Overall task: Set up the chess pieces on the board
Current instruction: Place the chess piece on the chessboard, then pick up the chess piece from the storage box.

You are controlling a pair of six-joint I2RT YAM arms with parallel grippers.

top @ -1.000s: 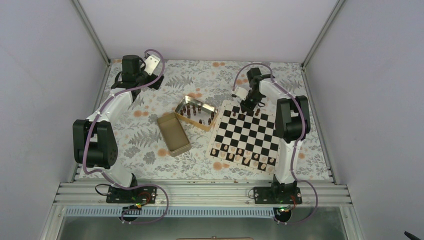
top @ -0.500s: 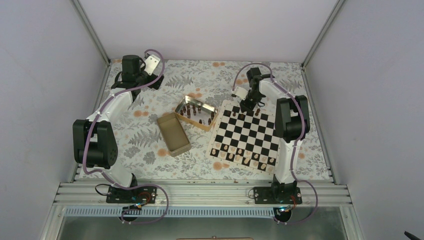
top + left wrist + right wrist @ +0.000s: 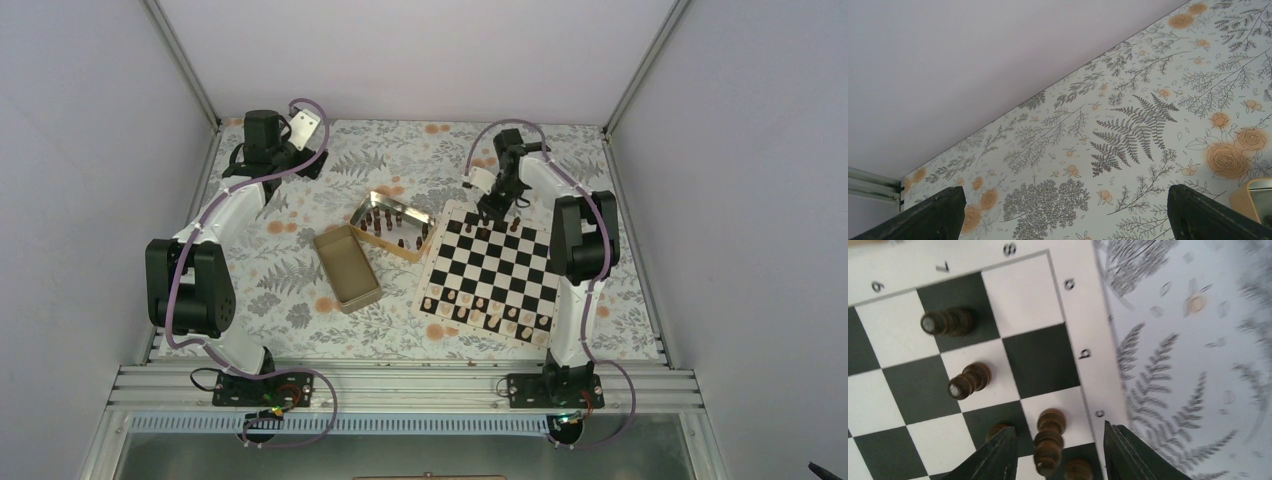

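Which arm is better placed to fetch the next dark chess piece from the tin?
Probably right. The right tool hangs open at the board's far edge, astride a dark piece, with the tin beside the board. The left tool is open over bare cloth in the far left corner.

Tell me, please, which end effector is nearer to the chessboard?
Right. The right end effector hangs above the far edge of the chessboard, over dark pieces there. The left end effector is over the far left corner of the table, well away from it.
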